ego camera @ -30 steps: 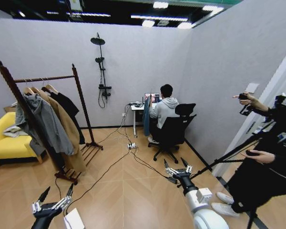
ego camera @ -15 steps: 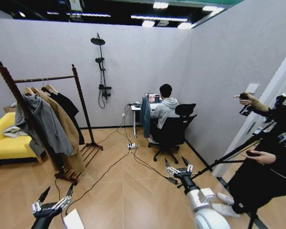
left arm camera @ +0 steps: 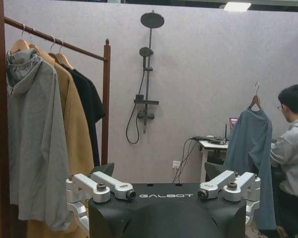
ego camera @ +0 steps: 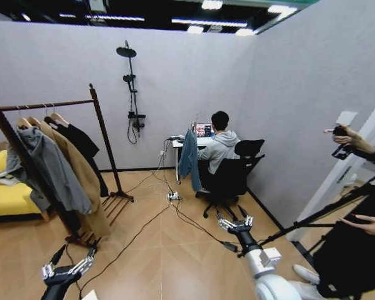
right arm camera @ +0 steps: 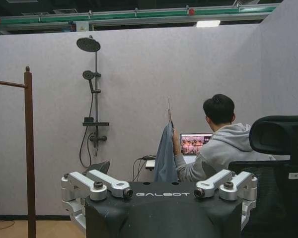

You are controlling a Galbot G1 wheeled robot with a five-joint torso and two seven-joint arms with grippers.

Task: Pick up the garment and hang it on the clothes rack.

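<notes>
At the bottom of the head view, left claw (ego camera: 69,267) and right claw (ego camera: 235,224) both point forward well above the wooden floor, fingers spread wide, nothing held. Further left, the tall dark red-brown wooden clothes rack (ego camera: 100,134) with its single top rail carries a grey hooded coat (ego camera: 47,167), a tan coat (ego camera: 81,178) and a black jacket (ego camera: 81,145) on hangers; there looks to be free rail toward the far post. At the back, the dusty teal-blue long-sleeved soft cloth jacket (ego camera: 189,160) hangs on a hanger beside the white bench (ego camera: 178,142), just next to a seated person in a grey hoodie (ego camera: 220,147), well apart from both claws. Judgement: task barely begun; approach, pickup, carry and hang all remain. Hard to make out: what holds the hanger up; the right wrist view suggests the seated person's hand is at it, not certain. The near post of the rack is cut off by the frame edge, and its low shelf is mostly hidden behind the coats.
</notes>
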